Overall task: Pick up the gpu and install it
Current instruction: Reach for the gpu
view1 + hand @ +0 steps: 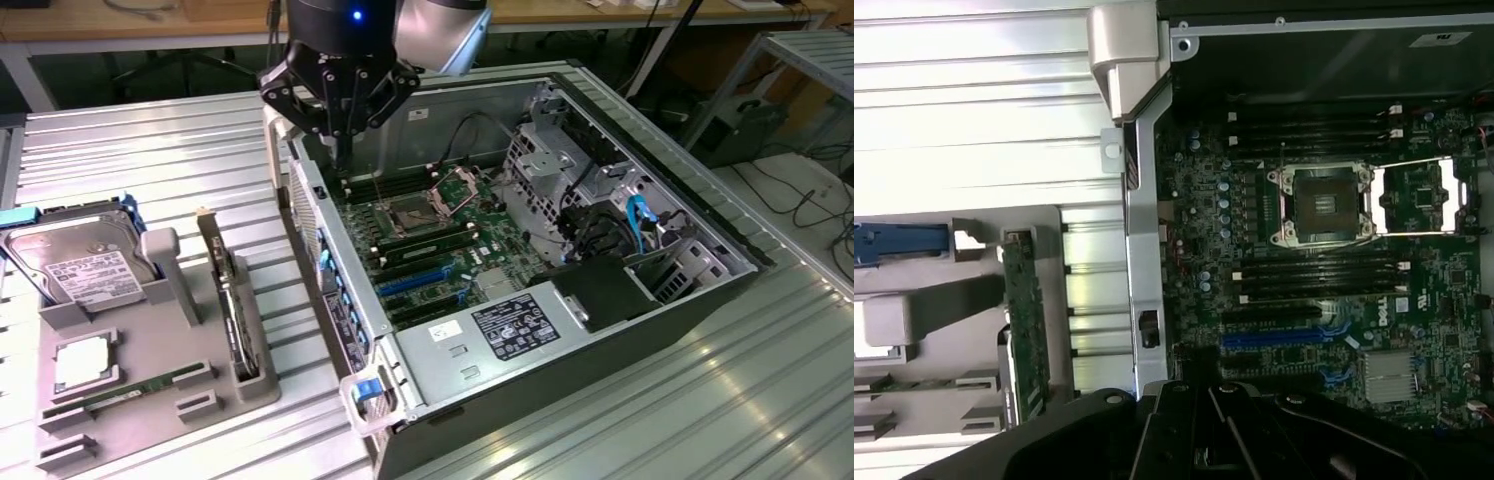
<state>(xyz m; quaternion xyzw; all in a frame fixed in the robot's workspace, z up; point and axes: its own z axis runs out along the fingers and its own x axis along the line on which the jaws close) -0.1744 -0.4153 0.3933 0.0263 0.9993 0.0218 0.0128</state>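
Ribbed metal table [160,150] carries an open computer case [561,400] and, to the exterior view's left, a grey rack [174,335]. The gpu [230,295] stands on edge in that rack, a thin card with a pale tab at one end. The claw [340,152] hangs over the case's corner, pinched narrow and empty. From the wrist, the gpu [1026,320] shows its green board face, well apart from the motherboard [1304,250].

The arm reaches down from above, wrist vertical, gripper [339,155] pointing straight down with its dark fingers [332,135] closed tip to tip
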